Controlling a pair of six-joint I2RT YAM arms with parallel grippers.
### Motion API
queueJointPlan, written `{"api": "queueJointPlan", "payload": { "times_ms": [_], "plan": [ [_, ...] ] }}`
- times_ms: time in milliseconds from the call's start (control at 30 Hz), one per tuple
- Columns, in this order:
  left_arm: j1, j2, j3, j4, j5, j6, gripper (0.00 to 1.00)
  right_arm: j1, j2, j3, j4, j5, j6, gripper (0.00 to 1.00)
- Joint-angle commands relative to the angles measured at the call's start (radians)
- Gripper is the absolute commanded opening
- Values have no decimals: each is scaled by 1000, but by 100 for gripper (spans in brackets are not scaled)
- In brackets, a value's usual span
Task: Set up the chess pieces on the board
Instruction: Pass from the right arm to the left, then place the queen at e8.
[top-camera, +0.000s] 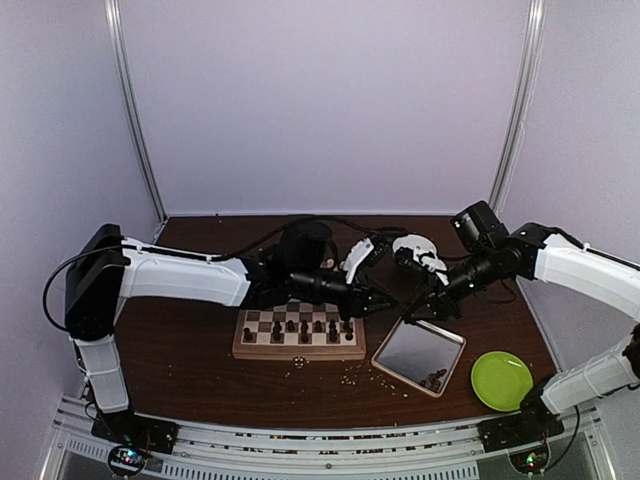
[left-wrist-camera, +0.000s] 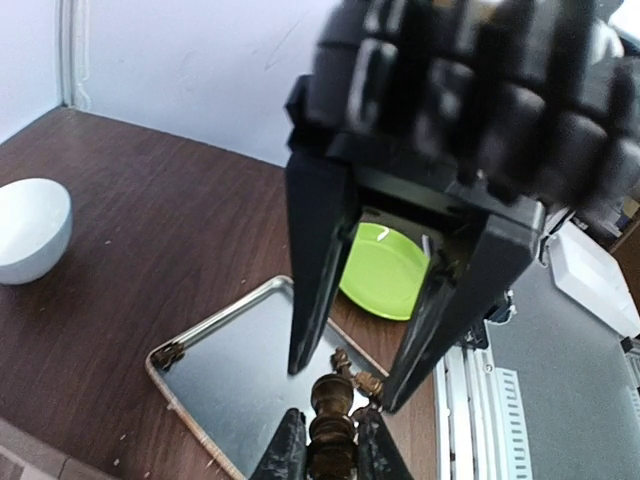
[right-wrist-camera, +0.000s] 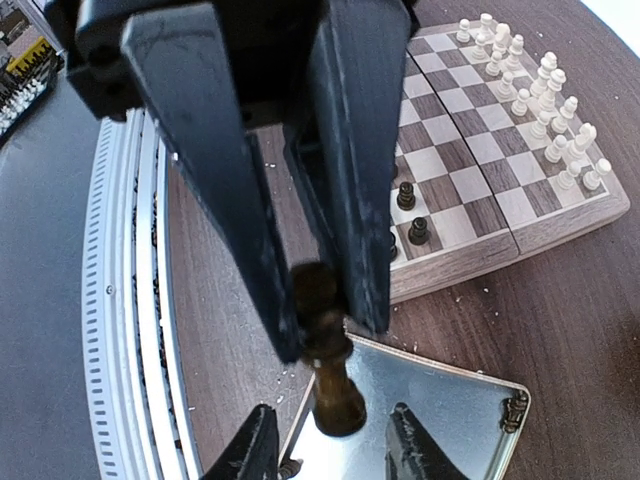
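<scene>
Dark brown turned wooden chess piece (right-wrist-camera: 330, 375) is seen clamped near its head by the left gripper (right-wrist-camera: 318, 315). Those jaws are drawn in to a narrow gap and pressed against the wood on both sides. The wide base of the piece is turned toward the right gripper (right-wrist-camera: 335, 445), whose jaws are parted wider than the base, and no contact with the wood is seen on either side.

The piece is held in the air over the far left corner of the shiny rectangular metal tray (right-wrist-camera: 450, 395), just right of the square wooden chessboard (right-wrist-camera: 520, 245) with cream and brown checks. A narrow strip of brown tabletop (right-wrist-camera: 560, 330) is left between the board's right rim and the tray.

A row of dark chessmen (top-camera: 300, 327) is set along the board's near side, and cream chessmen (right-wrist-camera: 540, 110) are lined along the opposite edge. Rows of bare checks lie between the two sets. A few more dark pieces (top-camera: 435, 378) are gathered in the tray's near right corner.

A round lime-green plate (top-camera: 501, 380) is placed right of the tray, apart from it. A white bowl (left-wrist-camera: 30, 230) is seen on the table beyond the tray. Pale crumbs (top-camera: 345, 378) are scattered near the board's near edge.
</scene>
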Motion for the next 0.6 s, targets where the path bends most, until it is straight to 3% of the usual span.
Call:
{"api": "queueJointPlan", "payload": {
  "times_ms": [0,167,333,567],
  "plan": [
    [19,-127,22,-197,-105,118,9,-37,-73,-35,5,-49,-23,38],
    [20,-244,44,-595,-281,292,10,-114,-83,-71,-1,-95,-44,40],
    [20,-343,17,-868,-468,396,10,-167,-64,-61,-4,-94,-49,41],
    [31,-399,-62,-969,-574,403,10,-169,-51,-62,-13,-78,-65,41]
  ]
}}
